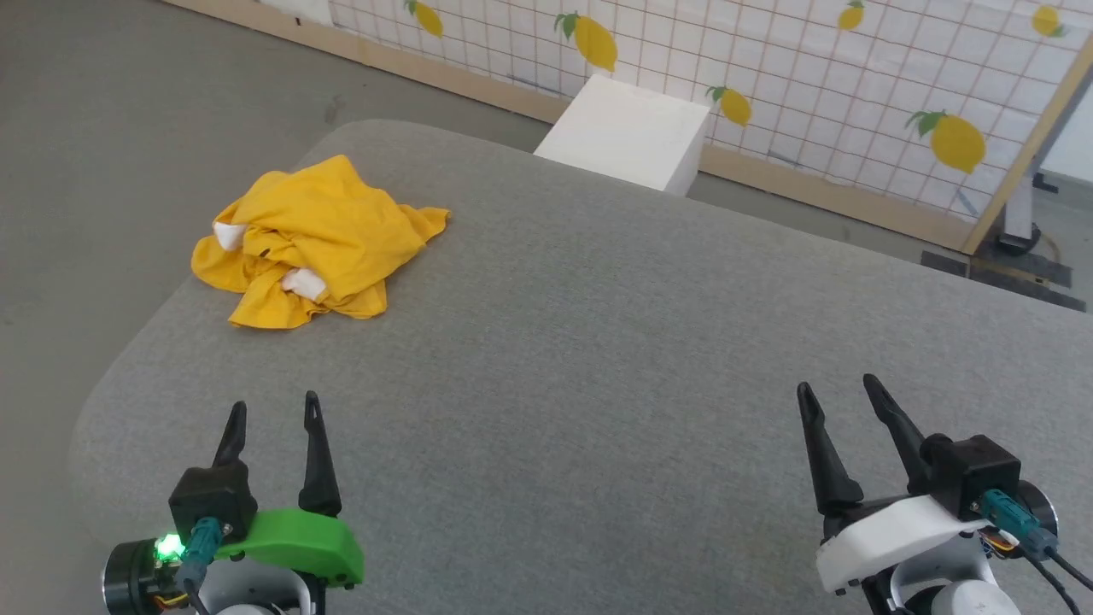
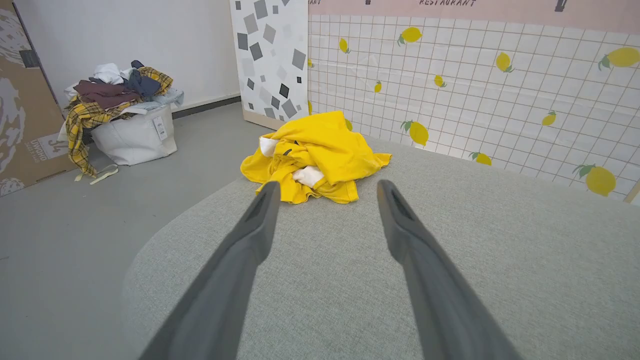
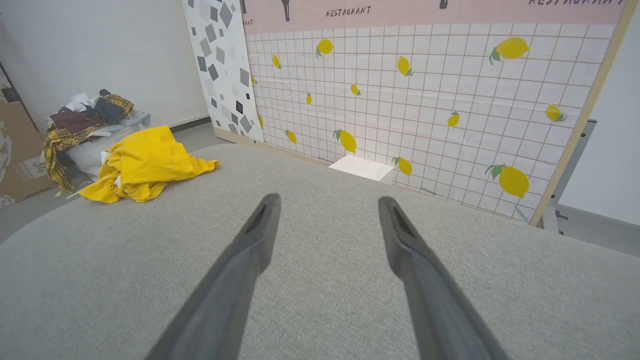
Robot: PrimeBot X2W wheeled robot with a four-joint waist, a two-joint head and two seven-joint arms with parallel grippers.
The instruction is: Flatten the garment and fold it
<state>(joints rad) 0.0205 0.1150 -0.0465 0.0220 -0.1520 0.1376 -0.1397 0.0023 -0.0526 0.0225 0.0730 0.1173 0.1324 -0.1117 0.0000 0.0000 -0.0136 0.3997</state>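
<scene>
The garment [image 1: 312, 242] is a bright yellow T-shirt with white patches, lying in a crumpled heap at the far left corner of the grey padded table [image 1: 598, 359]. My left gripper [image 1: 275, 408] stands open at the near left, well short of the heap, nothing between its fingers. In the left wrist view the garment [image 2: 315, 157] lies straight ahead beyond the open left gripper [image 2: 325, 187]. My right gripper [image 1: 841, 386] is open at the near right, far from the shirt. The right wrist view has the garment [image 3: 142, 165] at its left, past the right gripper [image 3: 327, 200].
A white box [image 1: 628, 132] stands on the floor behind the table's far edge, before a lemon-print tiled panel [image 1: 768, 77]. A white bag heaped with clothes [image 2: 122, 112] sits on the floor to the left, next to a cardboard box [image 2: 22, 100].
</scene>
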